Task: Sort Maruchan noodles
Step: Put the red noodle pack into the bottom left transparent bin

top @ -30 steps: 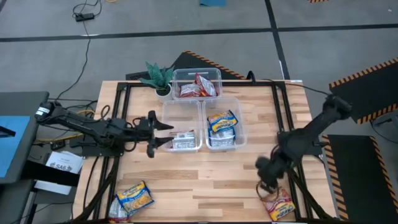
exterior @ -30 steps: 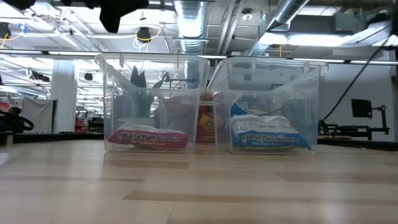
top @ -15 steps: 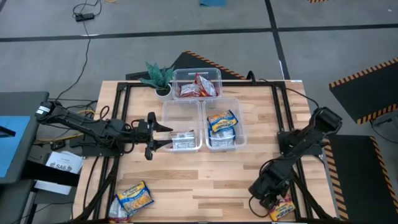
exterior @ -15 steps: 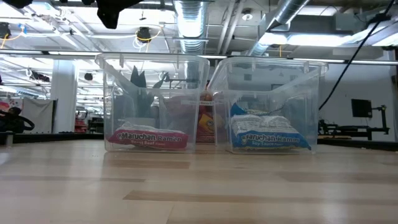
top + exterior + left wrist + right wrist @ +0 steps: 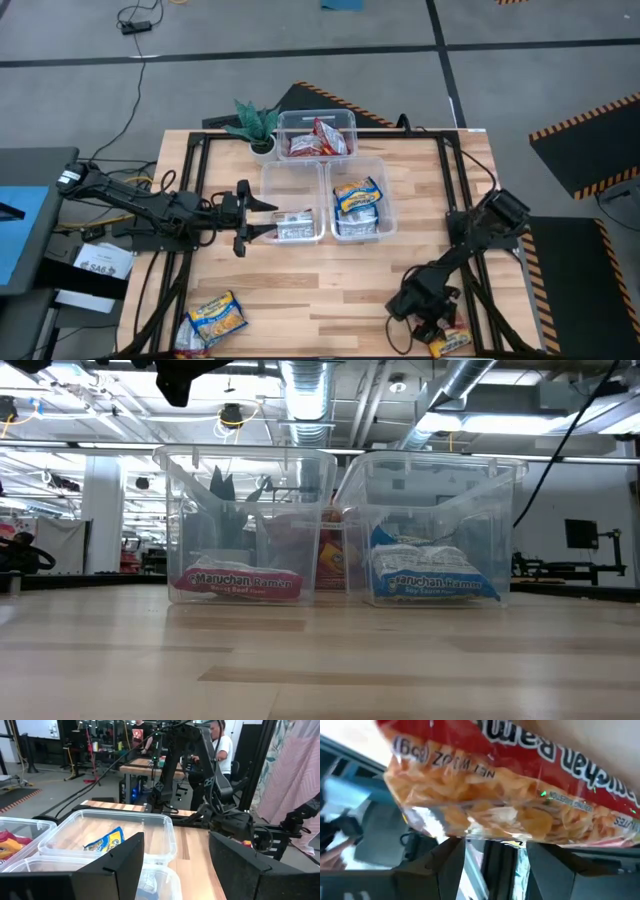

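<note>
Down at the near right corner of the wooden table [image 5: 400, 200], the right gripper [image 5: 432, 325] sits low over a red-and-yellow packet [image 5: 450, 342] that lies at the table's edge; the right wrist view is filled with that packet [image 5: 510, 795], its printed picture showing noodles, with the two dark fingers [image 5: 435, 870] spread apart beneath it and not closed on anything. Across the table the left gripper [image 5: 262, 222] hovers at the left wall of the front-left bin [image 5: 292, 205], fingers parted — its wrist view looks out between them over the clear bins. That front-left bin holds one silver-and-red packet [image 5: 293, 227], which the low view shows lying flat on the bin floor with a pink Maruchan label [image 5: 238, 582]. Just beside it, the front-right bin [image 5: 358, 205] holds yellow-and-blue packets [image 5: 357, 195] stacked on blue-and-silver ones [image 5: 432, 582]. Behind these two, a back bin [image 5: 316, 135] contains red packets [image 5: 320, 140], and a small green potted plant [image 5: 255, 125] stands just to its left. Two more packets [image 5: 215, 318] lie loose near the front left corner of the table, well apart from the bins. People stand in the room beyond — seen in the left wrist view [image 5: 220, 745].
</note>
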{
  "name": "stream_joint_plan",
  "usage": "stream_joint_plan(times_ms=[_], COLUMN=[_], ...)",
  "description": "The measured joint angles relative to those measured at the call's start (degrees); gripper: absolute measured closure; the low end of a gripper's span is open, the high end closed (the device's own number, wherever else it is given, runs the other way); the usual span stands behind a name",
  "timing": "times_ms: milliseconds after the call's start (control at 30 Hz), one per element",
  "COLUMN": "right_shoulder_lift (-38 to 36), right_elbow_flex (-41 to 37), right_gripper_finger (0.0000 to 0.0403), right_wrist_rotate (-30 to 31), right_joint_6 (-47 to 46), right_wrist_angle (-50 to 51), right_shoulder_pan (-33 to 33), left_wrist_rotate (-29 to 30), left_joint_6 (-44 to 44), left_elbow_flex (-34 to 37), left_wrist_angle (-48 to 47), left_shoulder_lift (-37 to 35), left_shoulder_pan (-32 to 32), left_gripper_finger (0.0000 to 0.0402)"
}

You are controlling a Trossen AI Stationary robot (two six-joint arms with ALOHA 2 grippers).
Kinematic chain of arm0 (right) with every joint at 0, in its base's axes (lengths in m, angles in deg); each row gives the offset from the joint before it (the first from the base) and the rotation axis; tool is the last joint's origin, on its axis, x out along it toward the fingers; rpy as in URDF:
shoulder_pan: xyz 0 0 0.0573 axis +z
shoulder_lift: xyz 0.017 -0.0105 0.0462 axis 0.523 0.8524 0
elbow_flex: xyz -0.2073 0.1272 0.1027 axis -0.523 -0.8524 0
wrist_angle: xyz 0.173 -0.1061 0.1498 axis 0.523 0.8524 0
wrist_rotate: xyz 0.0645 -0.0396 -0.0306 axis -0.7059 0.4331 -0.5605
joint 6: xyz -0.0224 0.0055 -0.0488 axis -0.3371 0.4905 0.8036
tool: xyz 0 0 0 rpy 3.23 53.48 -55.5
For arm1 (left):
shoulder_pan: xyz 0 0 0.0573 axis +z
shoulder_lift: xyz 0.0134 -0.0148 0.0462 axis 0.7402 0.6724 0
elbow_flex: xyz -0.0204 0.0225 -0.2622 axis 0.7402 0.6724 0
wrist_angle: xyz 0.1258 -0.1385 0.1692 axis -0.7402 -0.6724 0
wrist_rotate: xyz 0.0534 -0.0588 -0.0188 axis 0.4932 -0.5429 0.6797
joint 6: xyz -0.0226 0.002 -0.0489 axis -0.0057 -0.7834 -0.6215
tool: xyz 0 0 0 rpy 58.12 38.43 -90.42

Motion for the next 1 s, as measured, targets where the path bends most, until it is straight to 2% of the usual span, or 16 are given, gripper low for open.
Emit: stream_joint_plan(times_ms=[167, 267, 500, 633, 800, 1000], right_shoulder_lift=[-0.9, -3.2, -9.4, -12.0, -15.2, -14.3], right_elbow_flex=[0.0, 0.3, 3.4, 5.0, 7.4, 12.1], right_gripper_finger=[0.0164, 0.0164, 0.0164, 0.0164, 0.0164, 0.0164], right_wrist_rotate=[2.8, 7.2, 24.7, 32.9, 35.9, 47.0], right_joint_6=[7.1, 10.2, 17.7, 21.5, 24.6, 25.9], right_wrist_angle=[0.2, 0.1, -0.1, 0.5, 0.5, 6.8], right_shoulder_pan=[-5.0, -7.7, -12.3, -13.5, -13.2, -12.5], left_wrist_rotate=[1.7, 2.1, 2.1, 2.1, 2.1, 2.2], left_joint_6=[0.6, 0.6, 0.5, 0.5, 0.4, 0.4], left_elbow_flex=[0.0, 0.0, 0.0, 0.0, 0.0, 0.0], left_wrist_angle=[-0.4, -0.7, -1.4, -1.6, -1.8, -1.8], left_shoulder_lift=[0.0, 0.0, 0.0, 0.0, 0.0, 0.0], left_shoulder_pan=[0.0, 0.0, 0.0, 0.0, 0.0, 0.0], left_gripper_finger=[0.0191, 0.0191, 0.0191, 0.0191, 0.0191, 0.0191])
